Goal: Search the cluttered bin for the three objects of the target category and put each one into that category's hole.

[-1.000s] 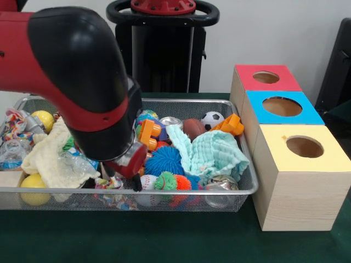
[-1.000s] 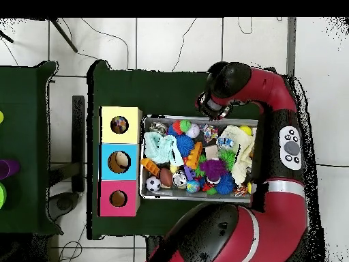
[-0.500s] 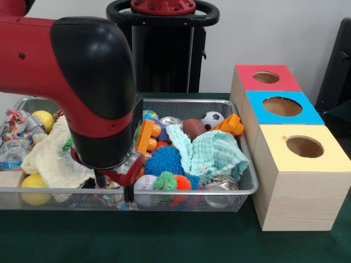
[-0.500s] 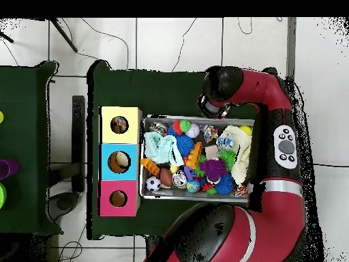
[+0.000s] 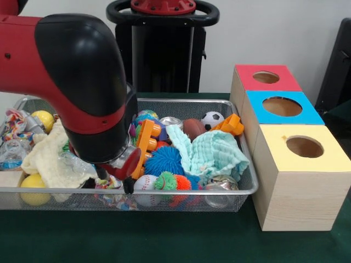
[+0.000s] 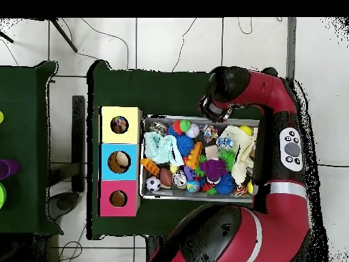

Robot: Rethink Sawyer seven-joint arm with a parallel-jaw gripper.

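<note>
Front view: one gripper (image 5: 114, 185), jaw state unclear, over one bin (image 5: 241, 189) beside three boxes (image 5: 299, 181).

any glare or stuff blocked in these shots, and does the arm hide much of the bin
Front view: even light, no strong glare; the arm fills the upper left and hides the bin's middle-left contents. Overhead view: the arm curves around the bin's right side, covering only its edge.

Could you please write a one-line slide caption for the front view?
Sawyer arm hovers its gripper above the near edge of a cluttered wire bin beside three holed boxes.
</note>
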